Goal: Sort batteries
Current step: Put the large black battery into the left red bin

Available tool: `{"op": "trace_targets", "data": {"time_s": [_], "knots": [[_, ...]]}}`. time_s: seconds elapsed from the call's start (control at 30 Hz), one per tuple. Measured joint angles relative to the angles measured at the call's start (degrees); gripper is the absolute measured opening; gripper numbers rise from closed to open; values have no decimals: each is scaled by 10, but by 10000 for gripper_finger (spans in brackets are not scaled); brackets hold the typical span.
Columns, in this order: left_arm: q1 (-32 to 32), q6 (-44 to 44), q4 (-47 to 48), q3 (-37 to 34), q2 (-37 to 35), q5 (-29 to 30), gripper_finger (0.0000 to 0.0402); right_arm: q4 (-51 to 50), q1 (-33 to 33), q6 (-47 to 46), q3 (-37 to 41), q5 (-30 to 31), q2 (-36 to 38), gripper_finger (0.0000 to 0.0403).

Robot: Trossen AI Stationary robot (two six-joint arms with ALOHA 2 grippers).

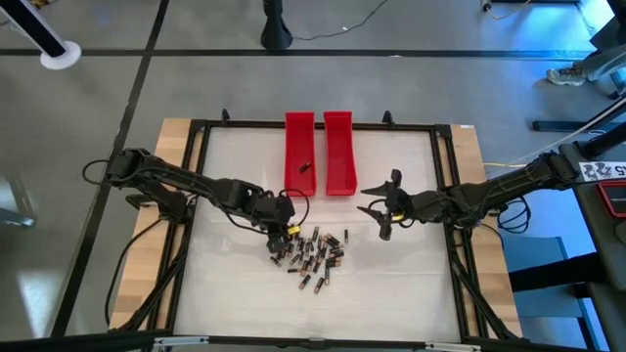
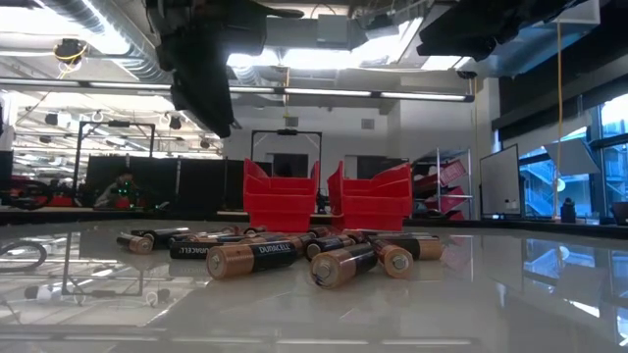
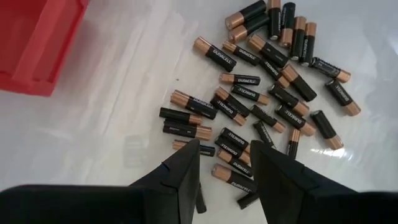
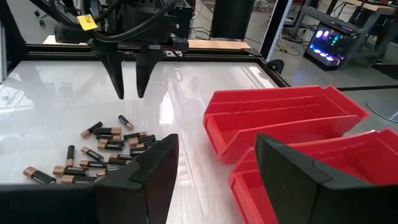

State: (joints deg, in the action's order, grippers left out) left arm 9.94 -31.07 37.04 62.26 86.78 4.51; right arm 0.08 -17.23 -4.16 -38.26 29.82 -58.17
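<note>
Several batteries [image 1: 313,256] lie on their sides in a loose pile on the white table, dark with coppery ends [image 3: 261,87] [image 2: 294,255] [image 4: 106,146]. My left gripper [image 1: 281,238] hangs over the pile's left end, fingers pointing down, open by a narrow gap [image 3: 227,165] [image 4: 129,94], tips above the table and touching nothing. My right gripper [image 1: 370,198] [image 4: 217,168] waits half open to the right of the pile, near the right red tray's near end. One small dark thing [image 1: 305,166], seemingly a battery, lies inside the left red tray.
Two long red trays stand side by side at the table's far middle, the left tray [image 1: 299,152] [image 3: 37,43] and the right tray [image 1: 338,152] [image 4: 273,118]. A black frame [image 1: 196,196] runs around the white table top. Bare surface lies on all sides of the pile.
</note>
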Motion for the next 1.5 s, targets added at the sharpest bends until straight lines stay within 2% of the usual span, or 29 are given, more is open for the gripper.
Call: {"op": "trace_targets", "data": {"time_s": [0.2, 0.33, 0.53, 0.83, 1.07, 1.5], "knots": [[-8, -33, 0, 0, 0, 0, 131, -9, 0, 0, 0, 0, -1, 214], [-8, -90, -3, 0, 0, 4, 131, -37, 0, -3, 0, -5, -6, 214], [7, -178, -9, 0, 12, 25, 131, -85, 0, -60, -1, -11, -27, 214], [53, -306, -36, 0, 52, 34, 131, -73, 0, -88, 0, -94, -76, 214], [80, -376, -32, 3, 52, 83, 131, -76, 0, -100, 0, -130, -92, 214], [127, -485, 56, 28, 77, 102, 131, -72, 0, -107, 0, -129, -96, 214]]}}
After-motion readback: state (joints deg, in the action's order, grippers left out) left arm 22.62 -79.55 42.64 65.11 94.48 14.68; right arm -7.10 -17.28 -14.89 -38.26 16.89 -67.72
